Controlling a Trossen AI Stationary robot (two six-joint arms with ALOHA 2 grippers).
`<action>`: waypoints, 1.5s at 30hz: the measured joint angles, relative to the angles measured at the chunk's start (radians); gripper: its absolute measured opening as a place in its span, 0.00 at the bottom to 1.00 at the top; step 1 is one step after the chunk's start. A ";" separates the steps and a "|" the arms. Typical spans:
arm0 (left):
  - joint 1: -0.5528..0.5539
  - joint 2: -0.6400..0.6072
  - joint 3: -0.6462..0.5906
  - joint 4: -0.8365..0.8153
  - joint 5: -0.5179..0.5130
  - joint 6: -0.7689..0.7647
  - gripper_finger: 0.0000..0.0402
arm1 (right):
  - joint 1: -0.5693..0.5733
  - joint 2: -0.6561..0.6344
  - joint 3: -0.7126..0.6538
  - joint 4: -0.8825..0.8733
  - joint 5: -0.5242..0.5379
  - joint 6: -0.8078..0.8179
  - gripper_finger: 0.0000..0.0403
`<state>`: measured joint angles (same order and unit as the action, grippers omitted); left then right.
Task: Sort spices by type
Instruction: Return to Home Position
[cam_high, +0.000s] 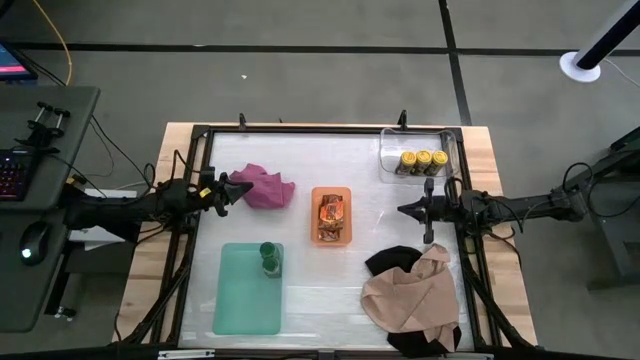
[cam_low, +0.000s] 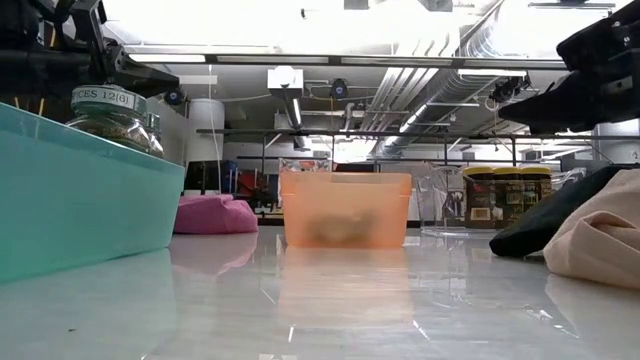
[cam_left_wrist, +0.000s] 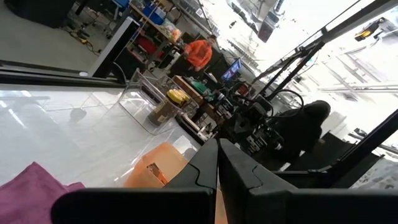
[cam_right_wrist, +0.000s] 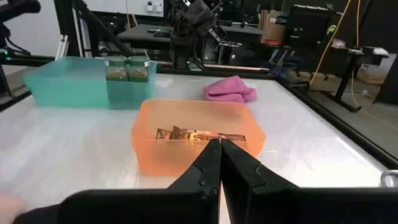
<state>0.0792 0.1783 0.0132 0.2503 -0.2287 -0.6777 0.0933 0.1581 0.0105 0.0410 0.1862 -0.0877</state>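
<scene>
From above, my left gripper (cam_high: 244, 187) hangs clenched and empty over the worktop's (cam_high: 300, 160) left edge, its tip at the magenta cloth (cam_high: 266, 187). My right gripper (cam_high: 403, 210) is also pinched on nothing, over the right edge. Between them sits the orange bin (cam_high: 316, 215) holding the packets (cam_high: 332, 211). The green-lidded jars (cam_high: 270, 258) stand in the green bin (cam_high: 245, 295) by the near left corner. The yellow-lidded jars (cam_high: 422, 160) are in the clear bin (cam_high: 388, 140) at the far right corner. A tan cloth (cam_high: 410, 298) overlaps a black cloth (cam_high: 392, 260) near the right edge.

At table height, the green bin's wall hides most of one jar, and the dark cloth partly covers the clear bin.

My left wrist shows fingers (cam_left_wrist: 239, 171) pressed together.

My right wrist shows the same, blocking part of the orange bin.
</scene>
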 joint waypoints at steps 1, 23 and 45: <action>0.000 0.000 0.000 0.000 0.000 0.000 0.00 | 0.000 0.000 0.000 0.000 0.000 0.014 0.00; -0.026 -0.175 -0.001 -0.081 -0.018 0.000 0.00 | 0.018 -0.158 0.000 0.033 0.002 0.114 0.00; -0.015 -0.166 -0.002 -0.116 -0.018 0.000 0.00 | 0.018 -0.144 -0.001 0.007 0.001 0.114 0.00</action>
<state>0.0643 0.0128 0.0116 0.1345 -0.2462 -0.6773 0.1112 0.0143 0.0093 0.0476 0.1871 0.0261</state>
